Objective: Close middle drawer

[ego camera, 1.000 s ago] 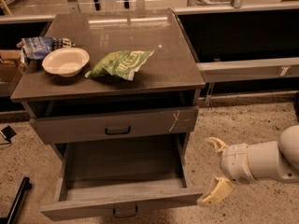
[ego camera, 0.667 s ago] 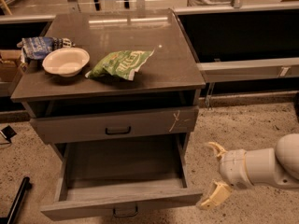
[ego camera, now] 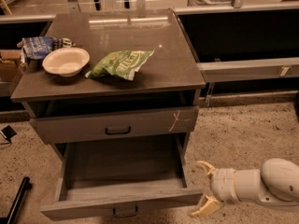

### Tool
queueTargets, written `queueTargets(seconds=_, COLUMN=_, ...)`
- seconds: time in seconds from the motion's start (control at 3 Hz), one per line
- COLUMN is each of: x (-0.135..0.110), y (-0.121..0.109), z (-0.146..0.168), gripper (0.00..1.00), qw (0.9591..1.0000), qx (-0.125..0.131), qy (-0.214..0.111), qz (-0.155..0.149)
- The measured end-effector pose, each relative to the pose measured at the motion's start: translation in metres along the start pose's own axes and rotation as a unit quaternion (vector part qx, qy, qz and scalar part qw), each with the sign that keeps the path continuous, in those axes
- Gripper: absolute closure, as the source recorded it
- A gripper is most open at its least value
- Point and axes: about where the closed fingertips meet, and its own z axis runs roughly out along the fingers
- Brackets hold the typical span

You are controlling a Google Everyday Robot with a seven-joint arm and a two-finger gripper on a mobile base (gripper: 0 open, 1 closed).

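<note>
The middle drawer (ego camera: 122,201) of a grey wood-grain cabinet is pulled far out. Its deep box shows empty, and a small dark bar handle (ego camera: 124,213) sits on its plain front at the bottom of the view. My gripper (ego camera: 195,189) is at the lower right, low over the floor, right beside the drawer front's right end. Its two pale fingers (ego camera: 204,167) are spread open and point left toward that corner, holding nothing. I cannot tell whether they touch the drawer.
Above is a drawer (ego camera: 117,125) with white scratch marks, slightly out. On the cabinet top (ego camera: 168,64) lie a white bowl (ego camera: 66,61), a green chip bag (ego camera: 120,63) and a blue packet (ego camera: 41,45). A grey shelf rail (ego camera: 247,69) runs to the right. A black pole (ego camera: 16,202) lies at lower left.
My gripper has moved a little down and left, closer to the right end of the middle drawer's front. The drawer has not moved.
</note>
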Motion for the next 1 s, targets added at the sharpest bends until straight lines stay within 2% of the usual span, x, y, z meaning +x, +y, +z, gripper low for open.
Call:
queueTargets(seconds=0.33, x=0.021, y=0.009, z=0.029, gripper=0.38, qw=0.9996, qx=-0.017, qy=-0.021, qz=0.001)
queueTargets(seconds=0.67, x=0.030, y=0.019, z=0.058, gripper=0.61, qw=0.9988, qx=-0.028, qy=-0.039, qz=-0.005)
queueTargets(seconds=1.0, x=0.032, y=0.020, z=0.060, gripper=0.85, qw=0.9987, qx=-0.030, qy=-0.041, qz=-0.003)
